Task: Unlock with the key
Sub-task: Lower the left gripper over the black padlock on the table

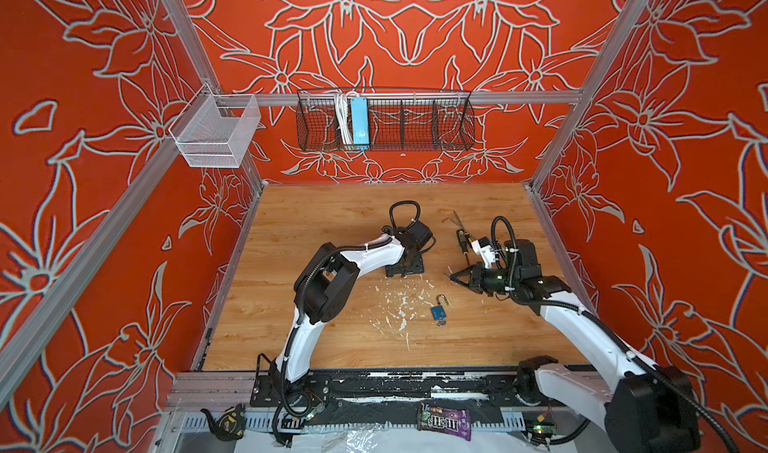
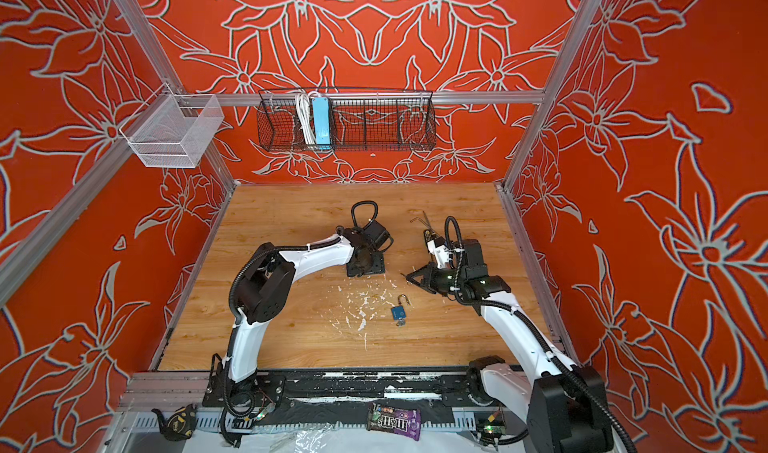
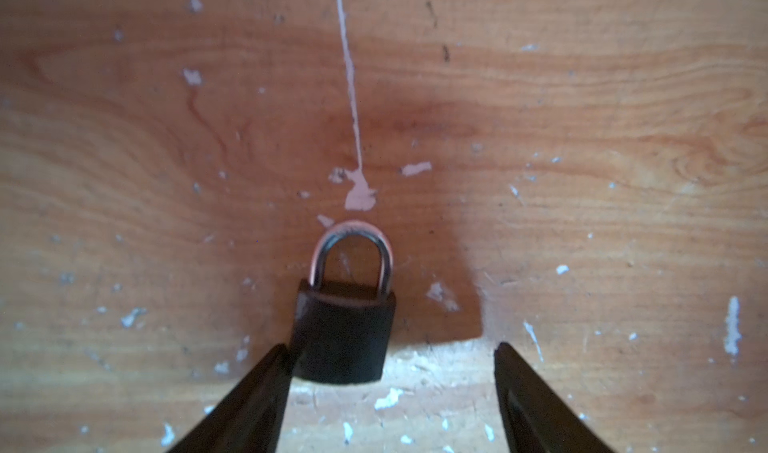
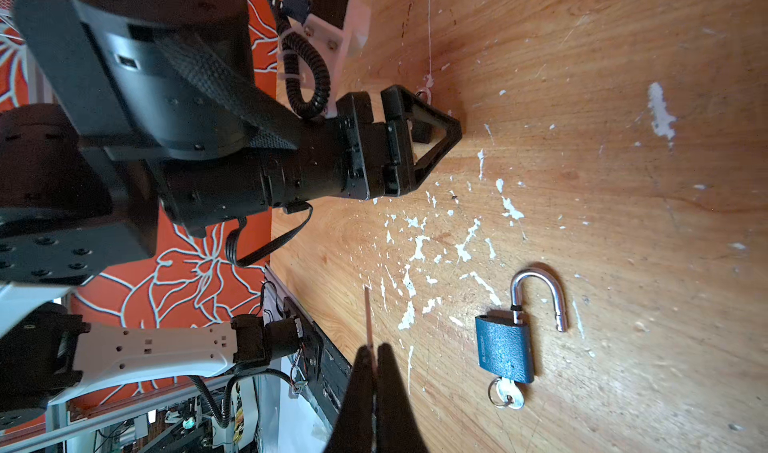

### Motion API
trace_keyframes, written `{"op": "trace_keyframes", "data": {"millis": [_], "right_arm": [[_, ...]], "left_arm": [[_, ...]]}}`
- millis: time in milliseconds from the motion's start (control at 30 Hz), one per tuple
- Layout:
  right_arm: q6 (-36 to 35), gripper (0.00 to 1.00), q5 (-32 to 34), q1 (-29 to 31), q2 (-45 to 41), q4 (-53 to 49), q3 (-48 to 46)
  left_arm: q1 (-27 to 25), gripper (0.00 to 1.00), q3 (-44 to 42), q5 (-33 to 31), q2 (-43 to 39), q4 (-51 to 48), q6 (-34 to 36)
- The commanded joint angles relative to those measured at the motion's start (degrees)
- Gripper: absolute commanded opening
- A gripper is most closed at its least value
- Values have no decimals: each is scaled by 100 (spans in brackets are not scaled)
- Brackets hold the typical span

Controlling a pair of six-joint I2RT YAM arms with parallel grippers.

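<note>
**Left gripper** (image 3: 390, 345): released, jaws wide, with the dark lock (image 3: 343, 338) between them near the table's (image 1: 332, 222) middle, shackle shut, one finger touching its body. **Right gripper** (image 4: 376, 349): clenched on a thin pale sliver (image 4: 368, 313), perhaps a key seen edge-on, which you cannot tell. The blue lock (image 4: 505, 349) lies right of the middle toward the near edge, shackle open, key (image 4: 509, 395) in its base.

Your risks: close the left jaws off-centre and the touching finger may shove or twist the dark lock. Bring the sliver in skewed and it may slip in the grip or miss the keyway.
</note>
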Motion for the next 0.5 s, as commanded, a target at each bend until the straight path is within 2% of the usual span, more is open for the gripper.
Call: {"op": "trace_keyframes", "data": {"millis": [0,467], "right_arm": [[-79,0,-133,-33,22,72,111],[-5,0,-196,-43,-43,31,148]], "left_arm": [[-41,76,129,-351,160,-573,-539],[12,71,1795,-911,1028,-2056,-487]]}}
